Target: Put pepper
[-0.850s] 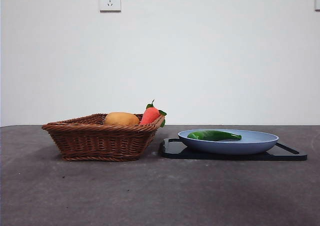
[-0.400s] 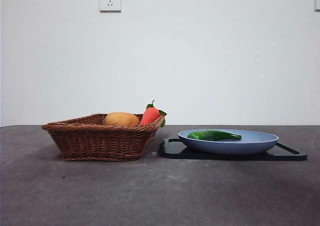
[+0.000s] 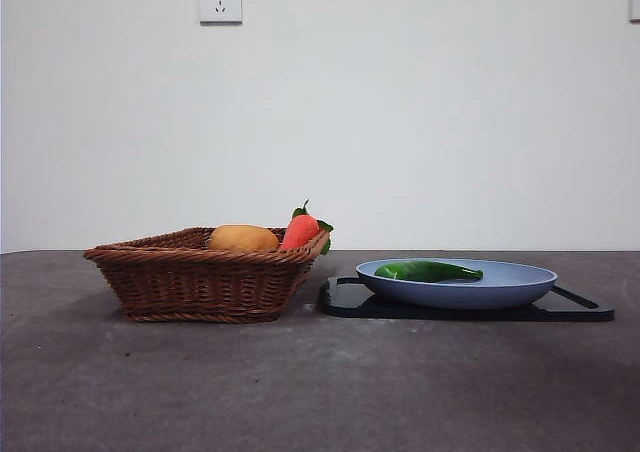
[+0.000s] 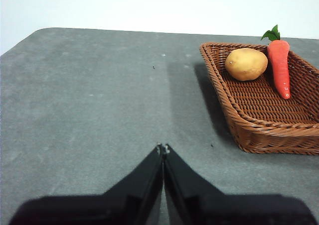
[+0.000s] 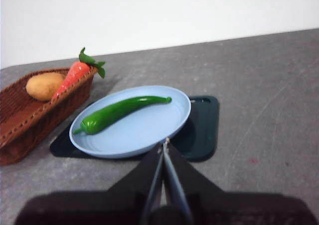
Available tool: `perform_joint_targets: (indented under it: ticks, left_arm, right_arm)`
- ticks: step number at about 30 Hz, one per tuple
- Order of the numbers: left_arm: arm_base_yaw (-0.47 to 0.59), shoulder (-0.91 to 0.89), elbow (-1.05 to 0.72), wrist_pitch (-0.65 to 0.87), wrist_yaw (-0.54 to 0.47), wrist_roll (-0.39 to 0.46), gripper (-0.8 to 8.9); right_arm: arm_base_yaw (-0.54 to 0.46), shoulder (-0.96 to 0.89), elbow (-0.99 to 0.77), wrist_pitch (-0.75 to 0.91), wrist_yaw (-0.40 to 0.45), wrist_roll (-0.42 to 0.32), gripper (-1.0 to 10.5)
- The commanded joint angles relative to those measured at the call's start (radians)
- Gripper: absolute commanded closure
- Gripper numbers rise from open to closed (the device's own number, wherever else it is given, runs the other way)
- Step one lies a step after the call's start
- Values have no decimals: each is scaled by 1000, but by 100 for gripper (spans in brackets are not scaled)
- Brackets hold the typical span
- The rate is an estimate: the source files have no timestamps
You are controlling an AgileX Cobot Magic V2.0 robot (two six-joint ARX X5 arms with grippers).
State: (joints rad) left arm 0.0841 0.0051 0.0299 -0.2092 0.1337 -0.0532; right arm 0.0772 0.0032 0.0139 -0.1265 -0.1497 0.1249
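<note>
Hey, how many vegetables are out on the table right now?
3. The pepper lies on the blue plate; the potato and the carrot are in the wicker basket. None seems hidden.

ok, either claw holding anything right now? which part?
Nothing held. Left claw and right claw are both shut and empty; the pepper lies untouched on the blue plate.

open table point(image 3: 300, 392), basket point(image 3: 200, 282) beside plate point(image 3: 500, 290)

green pepper point(image 5: 122, 112), pale blue plate point(image 5: 149, 130), brown woven basket point(image 3: 200, 277)
</note>
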Motion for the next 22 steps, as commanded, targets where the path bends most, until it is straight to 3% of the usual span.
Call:
perform_joint_targets:
  ticks: [1,22]
  left_arm:
    - [3,-4,-5,6,1,-3,805]
    - [3,-4,-5,6,2,-3,805]
  right_arm:
    - [2,-4,-5,-11,0,12,936]
    - [2,16,-5,-23,0,15,936]
